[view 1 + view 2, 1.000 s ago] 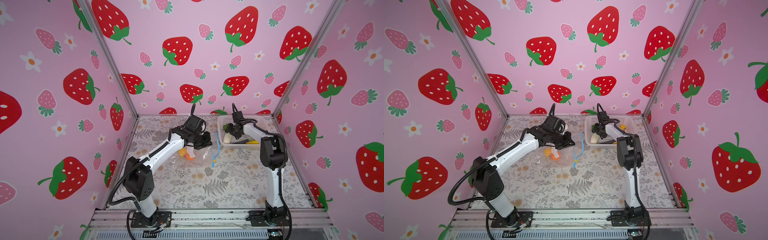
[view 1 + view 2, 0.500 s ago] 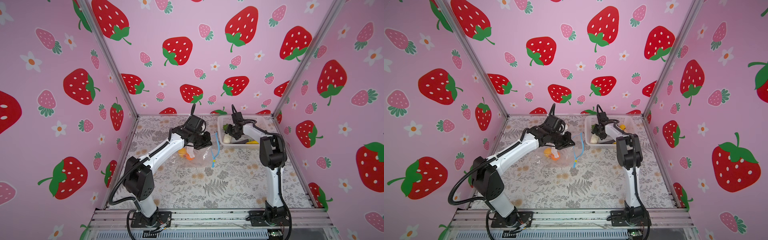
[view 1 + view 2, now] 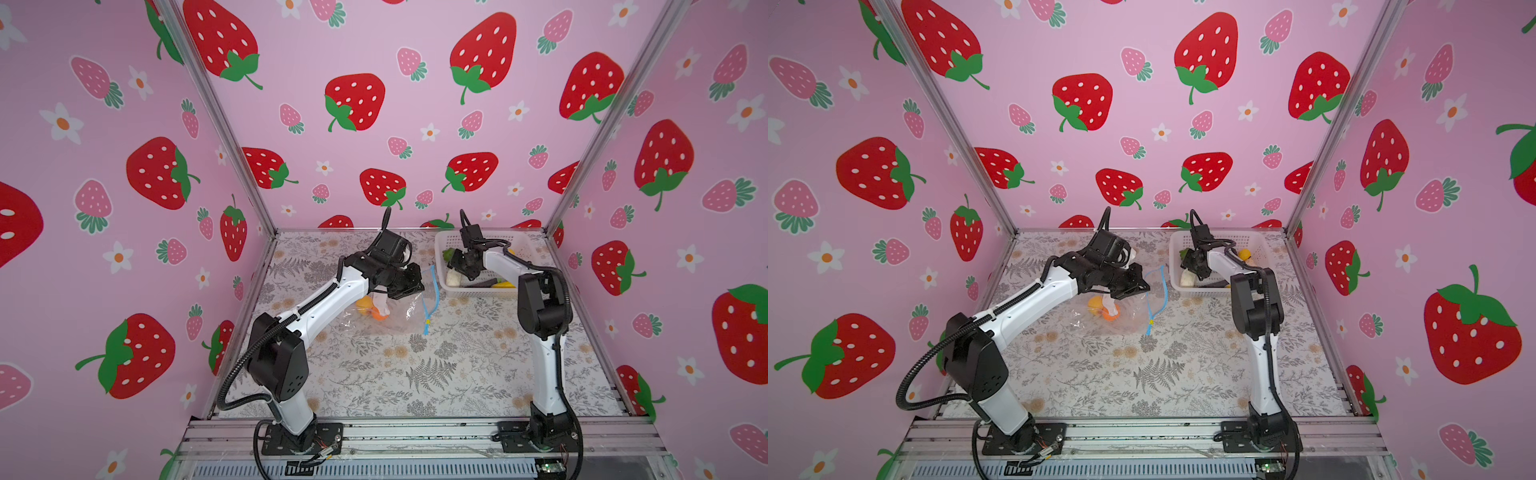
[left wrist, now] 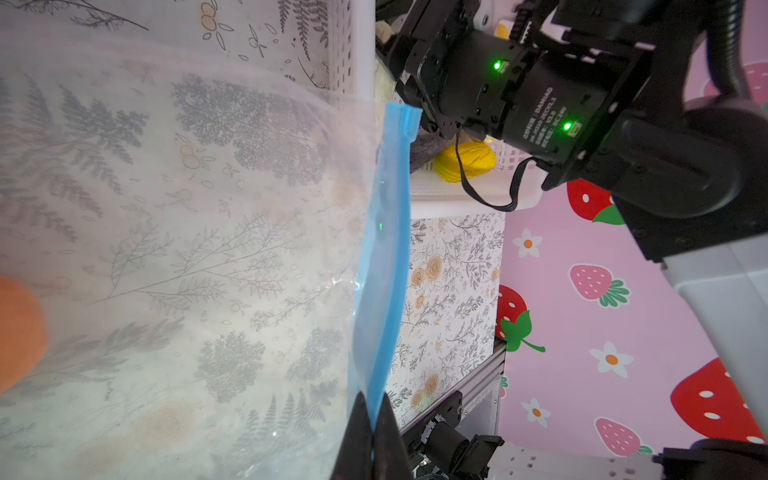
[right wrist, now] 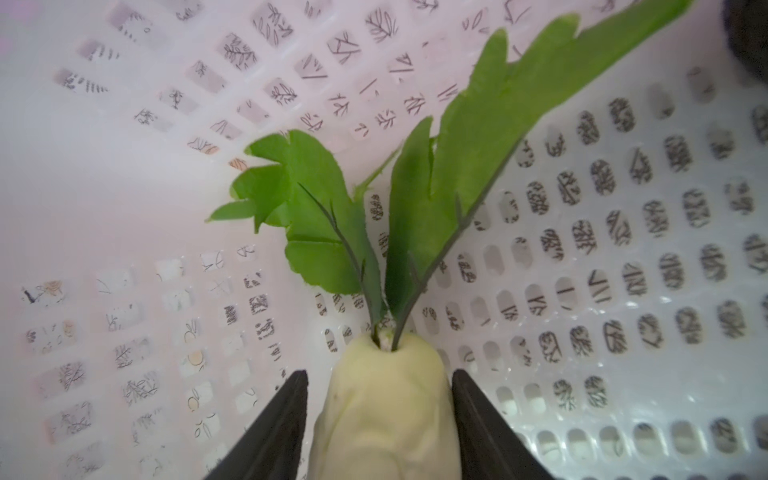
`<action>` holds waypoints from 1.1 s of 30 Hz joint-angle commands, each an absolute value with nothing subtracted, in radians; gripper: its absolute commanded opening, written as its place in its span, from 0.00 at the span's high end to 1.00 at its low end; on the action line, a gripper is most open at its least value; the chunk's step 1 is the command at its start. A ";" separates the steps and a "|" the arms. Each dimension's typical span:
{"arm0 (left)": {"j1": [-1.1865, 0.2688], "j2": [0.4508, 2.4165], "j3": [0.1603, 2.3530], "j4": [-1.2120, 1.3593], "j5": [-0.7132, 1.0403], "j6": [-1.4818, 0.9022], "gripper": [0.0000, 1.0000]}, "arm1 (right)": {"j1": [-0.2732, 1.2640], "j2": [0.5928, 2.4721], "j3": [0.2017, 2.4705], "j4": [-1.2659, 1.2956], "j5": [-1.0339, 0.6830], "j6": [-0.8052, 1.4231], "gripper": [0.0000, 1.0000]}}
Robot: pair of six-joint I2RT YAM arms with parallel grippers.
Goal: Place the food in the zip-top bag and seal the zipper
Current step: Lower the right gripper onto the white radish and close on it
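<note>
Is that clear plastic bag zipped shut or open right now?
Open. In a top view the two sides of the zipper bow apart, and the left gripper pinches one side.

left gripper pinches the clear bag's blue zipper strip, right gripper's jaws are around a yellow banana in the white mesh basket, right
Not a banana: the right wrist view shows the right gripper around a white radish with green leaves. Rest holds.

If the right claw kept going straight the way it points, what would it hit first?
The white radish, already between the fingers of the right claw; beyond the green leaves, probably the mesh wall of the basket.
</note>
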State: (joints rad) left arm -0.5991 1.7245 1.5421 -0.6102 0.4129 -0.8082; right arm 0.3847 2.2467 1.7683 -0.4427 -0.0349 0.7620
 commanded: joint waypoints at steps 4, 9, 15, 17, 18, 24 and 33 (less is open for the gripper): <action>-0.597 1.723 1.583 -0.634 0.423 -0.798 1.00 | 0.394 2.256 1.774 -0.460 0.000 0.763 0.40; -0.596 1.725 1.585 -0.634 0.423 -0.798 1.00 | 0.396 2.255 1.769 -0.456 -0.001 0.759 0.44; -0.597 1.723 1.587 -0.634 0.423 -0.798 1.00 | 0.399 2.237 1.768 -0.459 0.002 0.740 0.45; -0.597 1.720 1.584 -0.635 0.422 -0.798 1.00 | 0.399 2.231 1.773 -0.477 0.032 0.725 0.44; -0.596 1.719 1.584 -0.633 0.421 -0.800 1.00 | 0.399 2.228 1.775 -0.485 0.044 0.720 0.43; -0.596 1.714 1.576 -0.624 0.417 -0.802 1.00 | 0.412 2.245 1.772 -0.531 0.098 0.716 0.37; -0.597 1.706 1.556 -0.615 0.416 -0.799 1.00 | 0.424 2.251 1.782 -0.531 0.094 0.728 0.34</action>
